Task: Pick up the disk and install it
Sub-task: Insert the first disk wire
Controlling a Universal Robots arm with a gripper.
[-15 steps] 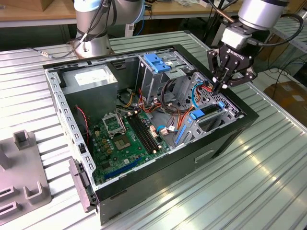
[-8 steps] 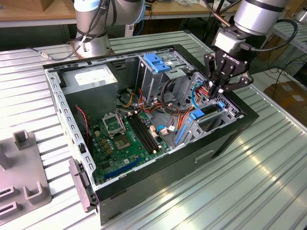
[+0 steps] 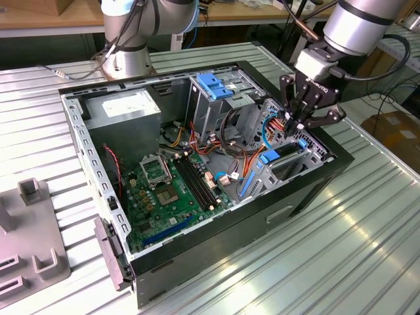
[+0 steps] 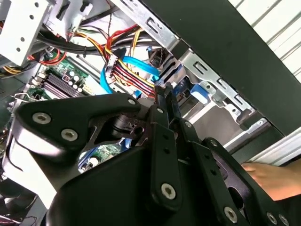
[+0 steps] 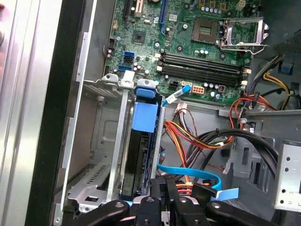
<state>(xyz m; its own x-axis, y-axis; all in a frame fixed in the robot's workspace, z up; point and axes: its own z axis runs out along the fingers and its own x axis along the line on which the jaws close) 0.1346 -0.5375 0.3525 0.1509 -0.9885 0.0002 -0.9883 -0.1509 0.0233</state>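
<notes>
The disk (image 5: 142, 120) stands on edge in the drive bay at the case's corner on the exterior view's right, with its blue carrier rail (image 3: 270, 156) facing up. My gripper (image 3: 293, 128) hangs low over that bay, right beside the bundle of red and blue cables. In both wrist views its fingertips (image 4: 162, 90) are nearly closed at the end of the disk, close to the blue tab (image 4: 200, 92). Something thin seems to be between the fingers (image 5: 165, 188). Whether they touch the disk is hidden by the gripper body.
The open computer case (image 3: 197, 244) lies on a ribbed metal table. Inside are the motherboard (image 3: 172, 187), a grey power-supply box (image 3: 123, 110) and a tall cage with a blue bracket (image 3: 211, 85). A person's hand (image 4: 275, 178) shows beyond the case wall. A grey fixture (image 3: 29, 243) lies at the exterior view's left.
</notes>
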